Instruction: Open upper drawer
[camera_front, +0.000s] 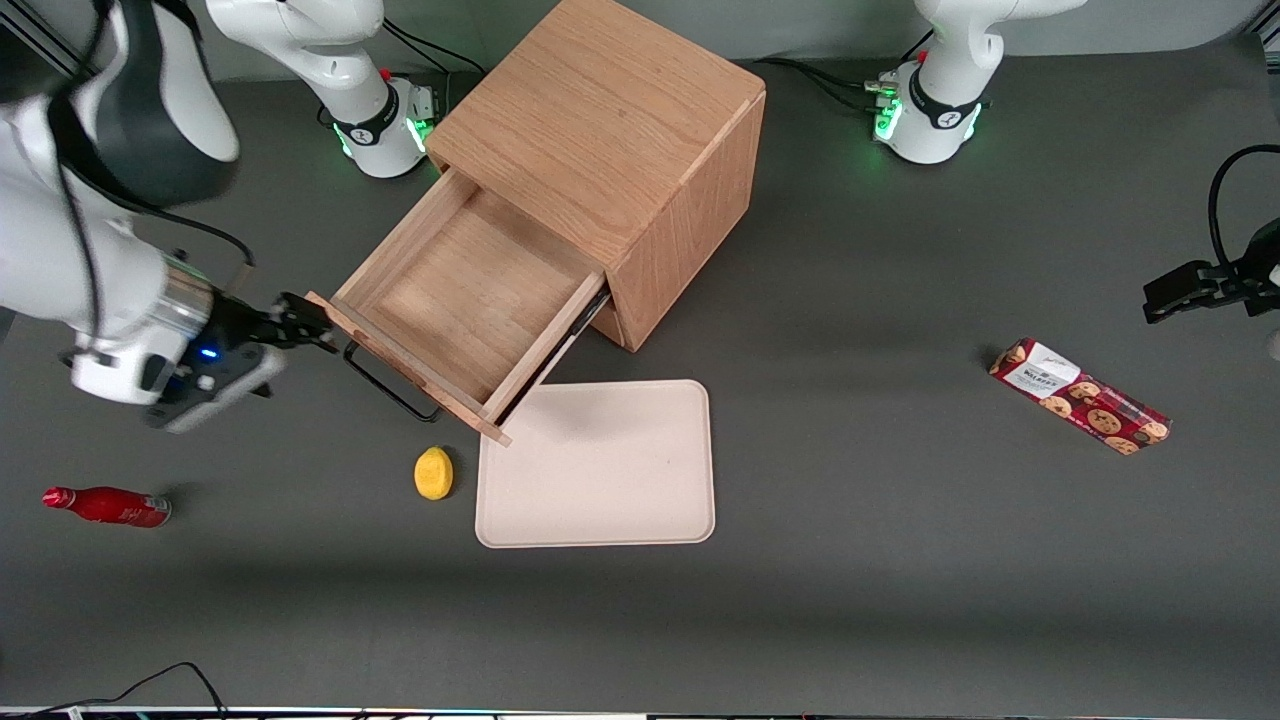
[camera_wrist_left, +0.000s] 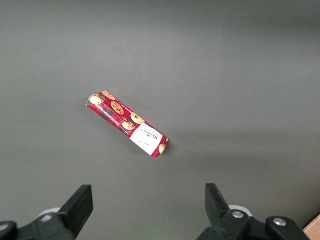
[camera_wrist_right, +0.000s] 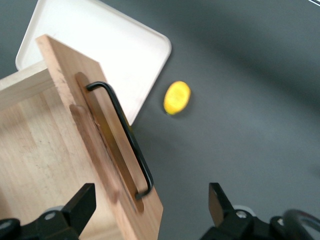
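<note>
Nearest you, a red bottle (camera_front: 108, 506), a yellow lemon (camera_front: 433, 472) and a beige tray (camera_front: 600, 480) are lying on the bench (camera_front: 850, 560). Your claw (camera_front: 322, 330) is hanging released at the handle (camera_front: 385, 385) end. The upper drawer (camera_front: 460, 300) is standing pulled out, overhanging the tray's corner.

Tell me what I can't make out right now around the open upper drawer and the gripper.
- Lower drawer: front view, hidden under the pulled-out upper drawer.
- Cabinet front: front view, seen from above only.
- Gripper, open beside the handle: right wrist view cuts off its base.
- Red bottle: label too small.
</note>
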